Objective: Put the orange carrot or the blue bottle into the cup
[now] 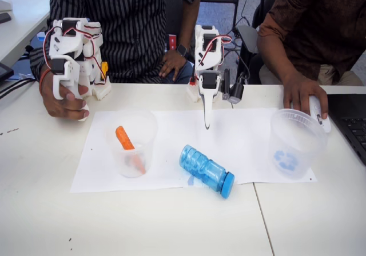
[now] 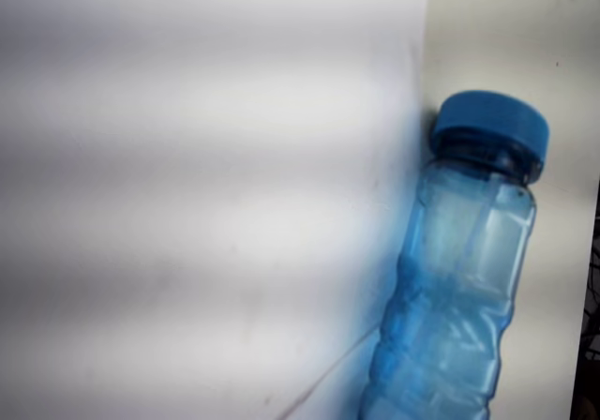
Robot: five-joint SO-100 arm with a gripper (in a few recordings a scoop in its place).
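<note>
Gripper [image 1: 206,124]: I saw it in the fixed view as a white blade pointing straight down, tip just above the paper, nothing held. From that angle the fingers lined up as one, so I could not tell whether the jaws were parted or pressed together.

Paper [image 1: 251,147]: white sheet under the gripper, flat on the table [image 1: 171,227].

Bottle [image 1: 206,170]: I logged it lying on its side at the paper's near edge, just in front of the gripper, cap toward the lower right and off the sheet. In the wrist view the bottle [image 2: 459,289] ran along the paper's edge, cap uppermost in the picture (ribbed body translucent, cap solid blue).

Carrot [image 1: 127,146]: leaning inside the smaller clear cup [image 1: 133,143] on the left part of the paper, thick end up near the rim.

Cup [image 1: 294,142]: the wide one with the blue mark, at the paper's right edge, well apart from the bottle. A person's hand [image 1: 304,96] rested just behind it.
</note>
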